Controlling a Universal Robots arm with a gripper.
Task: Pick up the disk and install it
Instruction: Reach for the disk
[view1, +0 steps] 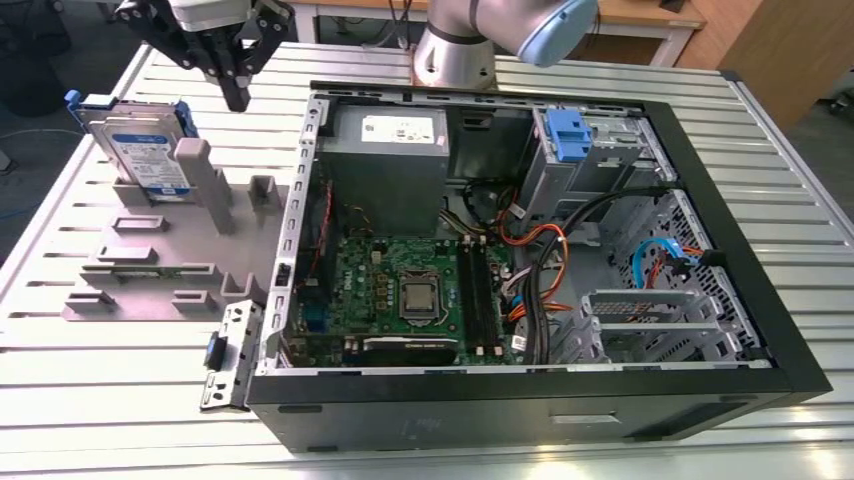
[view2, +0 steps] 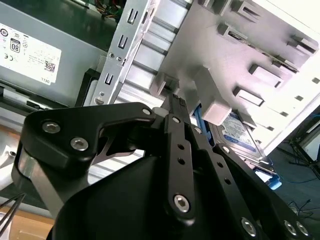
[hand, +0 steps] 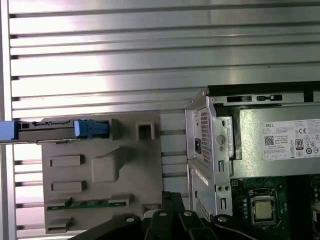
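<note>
Standing by the bench, I see the arm's black two-fingered gripper hanging over the slatted aluminium table. Its fingers are drawn together to a single tip with nothing between them. It hovers above the gap between the pale grey plastic holding fixture and the open black computer case, near the case's rear corner.

The disk, a flat silver-grey hard drive with a white-and-blue label and blue plastic rails, stands upright on edge in a slot of that fixture. It is on the exterior view's left of the gripper and apart from it. A tall grey post of the fixture rises just beside the drive.

In the first wrist view the drive shows edge-on at the fixture's end, with the fingertips some way off. In the second wrist view its label peeks out past the closed fingers.

Inside the case lie a grey power supply box with a white sticker, a green motherboard, a blue plastic bracket on the drive cage, and orange and black cables.
</note>
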